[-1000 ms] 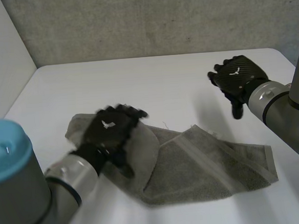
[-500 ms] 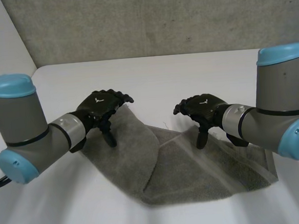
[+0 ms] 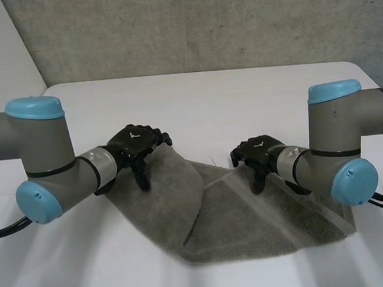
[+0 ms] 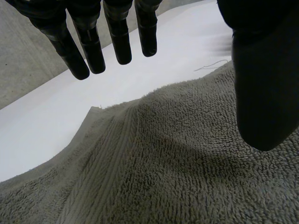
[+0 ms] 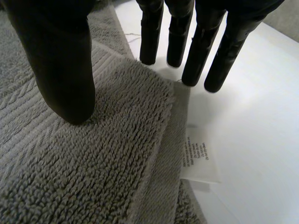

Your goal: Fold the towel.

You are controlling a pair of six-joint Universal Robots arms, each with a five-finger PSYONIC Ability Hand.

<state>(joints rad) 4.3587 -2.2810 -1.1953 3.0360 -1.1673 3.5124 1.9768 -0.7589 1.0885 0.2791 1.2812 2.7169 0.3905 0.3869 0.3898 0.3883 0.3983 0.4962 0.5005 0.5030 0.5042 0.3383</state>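
"two hands are hovering over the towel [image 3: 249, 212]; is either one gripping it?"

"no; the left hand [image 3: 134, 144] is hanging just above the towel's far left edge, its fingers [image 4: 119, 42] straight and its thumb [image 4: 264, 84] spread apart, grasping nothing; the right hand [image 3: 256, 153] is hanging at the far edge near the middle, fingers pointing down just past the corner where the label [image 5: 198, 156] is showing, thumb over the cloth; both are looking released; i cannot tell whether any fingertip is touching."

"where is the towel lying?"

"it is lying rumpled on the white table [image 3: 195, 97], between the two arms, one flap at the left lapping over the rest; the fold is looking barely begun."

"which step is this, then?"

"i am judging it as the reach, just ahead of a pinch; next, each hand is going to need to drop onto its edge and close thumb against fingers on the cloth; then both are going to need to lift together and spread the towel out, evenly."
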